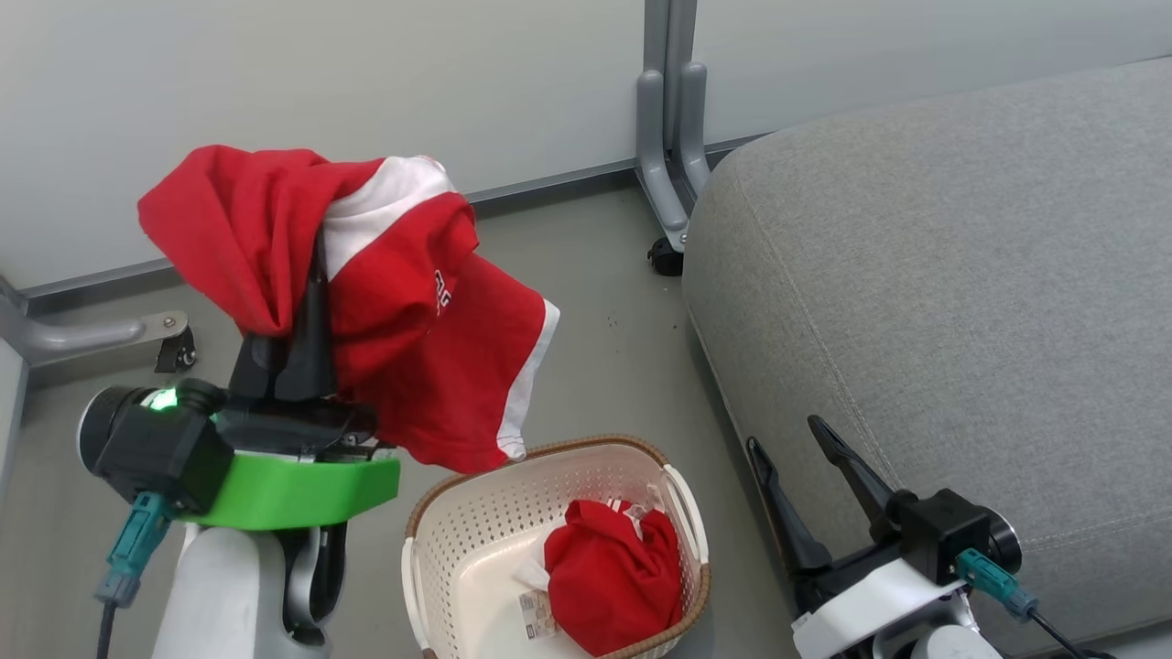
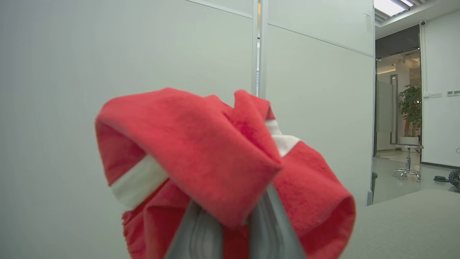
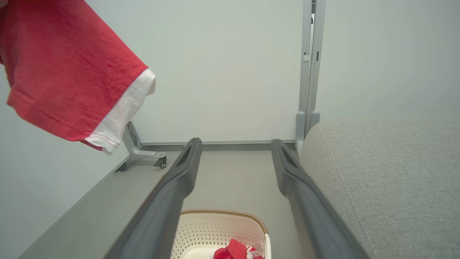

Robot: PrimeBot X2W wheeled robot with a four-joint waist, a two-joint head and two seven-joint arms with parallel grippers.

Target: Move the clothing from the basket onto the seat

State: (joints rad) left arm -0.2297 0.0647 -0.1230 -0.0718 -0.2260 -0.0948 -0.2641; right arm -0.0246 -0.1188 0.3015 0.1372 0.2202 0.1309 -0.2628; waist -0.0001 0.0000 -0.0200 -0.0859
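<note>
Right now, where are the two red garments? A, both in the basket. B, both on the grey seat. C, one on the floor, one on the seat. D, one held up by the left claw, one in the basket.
D: the left claw is shut on a red garment raised in the air, and a second red garment lies bunched in the basket.

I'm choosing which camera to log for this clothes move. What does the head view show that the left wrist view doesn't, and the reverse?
Head view: the basket with a second garment inside, and the open right tool. Left wrist view: a doorway with a plant and a stool beyond. Both: the held garment clamped in the shut left tool, the seat and the pale wall.
</note>
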